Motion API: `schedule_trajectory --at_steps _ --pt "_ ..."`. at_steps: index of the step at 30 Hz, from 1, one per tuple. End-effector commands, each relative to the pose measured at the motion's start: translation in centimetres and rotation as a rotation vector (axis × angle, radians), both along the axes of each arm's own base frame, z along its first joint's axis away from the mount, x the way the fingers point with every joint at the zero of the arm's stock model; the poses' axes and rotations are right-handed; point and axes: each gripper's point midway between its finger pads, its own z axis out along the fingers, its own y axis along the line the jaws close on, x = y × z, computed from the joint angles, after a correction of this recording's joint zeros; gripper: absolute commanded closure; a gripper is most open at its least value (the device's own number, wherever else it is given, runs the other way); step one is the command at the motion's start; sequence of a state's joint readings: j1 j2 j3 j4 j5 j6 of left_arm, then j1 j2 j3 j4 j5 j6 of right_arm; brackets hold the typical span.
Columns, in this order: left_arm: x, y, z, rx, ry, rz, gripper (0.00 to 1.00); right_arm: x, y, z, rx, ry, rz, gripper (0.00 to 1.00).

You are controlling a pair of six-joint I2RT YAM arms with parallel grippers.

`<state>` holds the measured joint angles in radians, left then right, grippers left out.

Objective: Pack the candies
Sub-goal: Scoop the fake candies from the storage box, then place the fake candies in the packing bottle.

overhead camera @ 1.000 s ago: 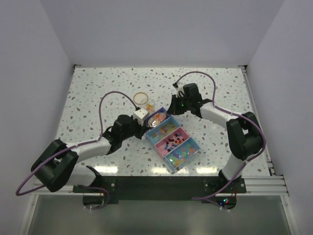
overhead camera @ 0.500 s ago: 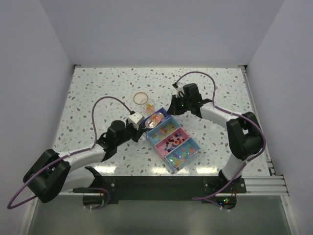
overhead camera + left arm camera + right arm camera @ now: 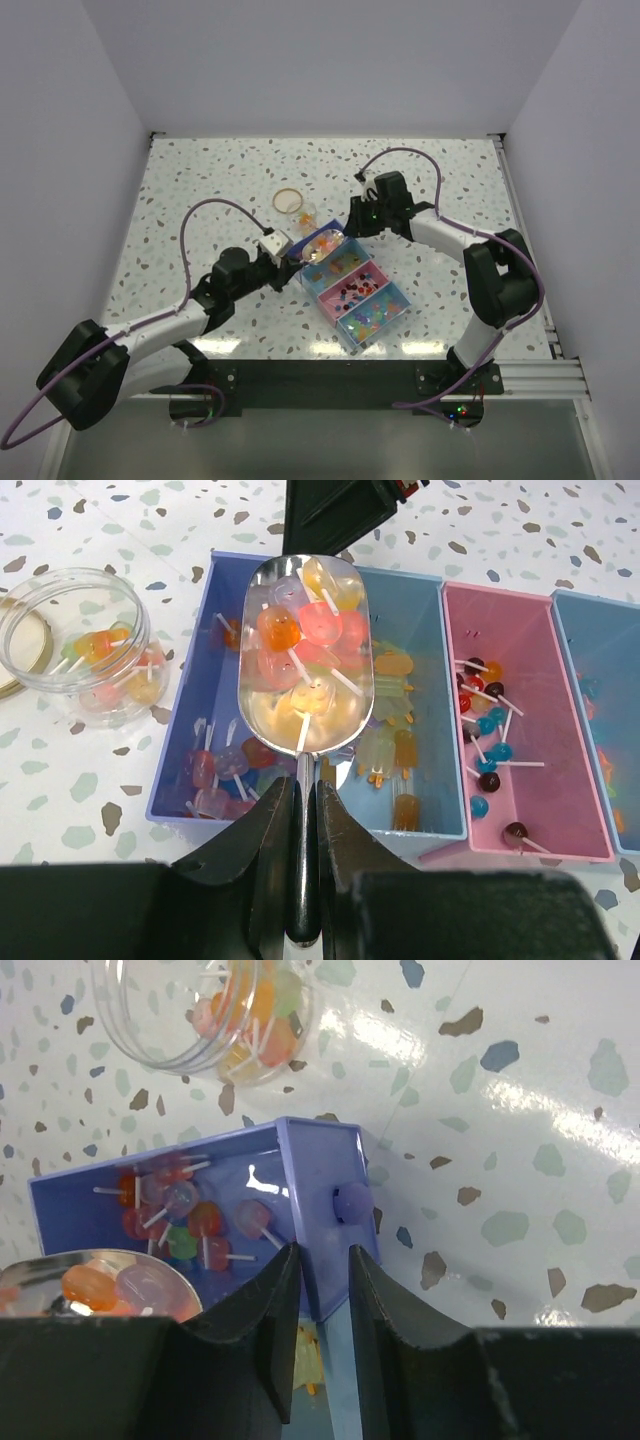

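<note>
now left gripper (image 3: 305, 802) clamps scoop (image 3: 300, 742) of candies (image 3: 298, 630) — right gripper (image 3: 322, 1260) straddles box wall (image 3: 318, 1165), grip unclear.

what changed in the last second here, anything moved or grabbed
The left arm drew back toward the near left, its elbow swinging outward, and the left hand, still gripping the scoop, lifted it slightly over the purple compartment. The candies in the scoop show more plainly. The right hand at that compartment's end wall and the jar stayed put.
</note>
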<state>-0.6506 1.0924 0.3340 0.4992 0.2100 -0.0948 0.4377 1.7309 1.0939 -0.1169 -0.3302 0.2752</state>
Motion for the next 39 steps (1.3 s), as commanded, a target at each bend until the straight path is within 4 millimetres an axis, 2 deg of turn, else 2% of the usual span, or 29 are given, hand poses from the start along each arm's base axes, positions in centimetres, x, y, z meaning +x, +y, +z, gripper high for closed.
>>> schedule_trajectory --at_steps 1,2,6,13,17,19,20,22,23,24,25,26,27,29,31,39 --pt "0.3 -0.9 3.5 -0.064 -0.072 -0.023 1.0 -0.6 -2.7 -0.4 -0.103 0.03 -0.071 0.71" --pt "0.5 -0.7 3.6 -0.06 -0.073 -0.015 1.0 -0.5 -2.8 -0.1 -0.107 0.02 -0.079 0.67" --pt "1.1 0.1 3.5 -0.025 -0.036 0.018 1.0 -0.5 -3.4 1.1 -0.127 0.004 -0.095 0.64" --pt "1.9 1.9 5.2 -0.014 -0.048 0.062 1.0 0.0 -3.8 4.4 -0.132 -0.048 -0.108 0.45" --pt "3.5 4.4 5.6 0.034 -0.058 0.105 1.0 -0.2 -4.2 6.1 -0.14 -0.071 -0.115 0.34" --pt "4.3 5.5 5.7 0.073 -0.069 0.119 1.0 -0.4 -4.4 7.2 -0.141 -0.082 -0.115 0.33" --pt "4.9 5.7 6.4 0.082 -0.083 0.13 1.0 -0.5 -4.5 7.5 -0.138 -0.087 -0.115 0.33" --pt "5.5 6.2 5.1 0.151 -0.035 0.14 1.0 -0.9 -4.6 8.5 -0.131 -0.103 -0.116 0.32" --pt "6.1 6.2 5.9 0.162 -0.042 0.145 1.0 -1.1 -4.7 8.7 -0.132 -0.104 -0.115 0.32" --pt "6.3 6.4 4.6 0.2 0.005 0.147 1.0 -1.3 -4.9 8.8 -0.137 -0.103 -0.114 0.32" --pt "6.6 6.5 4.7 0.22 0.001 0.145 1.0 -1.5 -5.0 9.3 -0.135 -0.116 -0.114 0.32" --pt "7.0 6.5 5.2 0.227 -0.004 0.147 1.0 -1.7 -5.1 9.4 -0.137 -0.116 -0.112 0.32" --pt "6.9 6.6 4.2 0.256 0.035 0.142 1.0 -2.0 -5.3 9.4 -0.147 -0.116 -0.107 0.32" --pt "7.7 6.9 4.6 0.287 0.034 0.153 1.0 -2.3 -5.6 10.0 -0.149 -0.13 -0.107 0.32" --pt "7.9 7.3 3.5 0.332 0.077 0.154 1.0 -2.7 -6.0 10.4 -0.159 -0.143 -0.106 0.32" --pt "9.4 8.2 3.0 0.426 0.13 0.172 1.0 -3.7 -7.1 10.8 -0.187 -0.167 -0.109 0.31"
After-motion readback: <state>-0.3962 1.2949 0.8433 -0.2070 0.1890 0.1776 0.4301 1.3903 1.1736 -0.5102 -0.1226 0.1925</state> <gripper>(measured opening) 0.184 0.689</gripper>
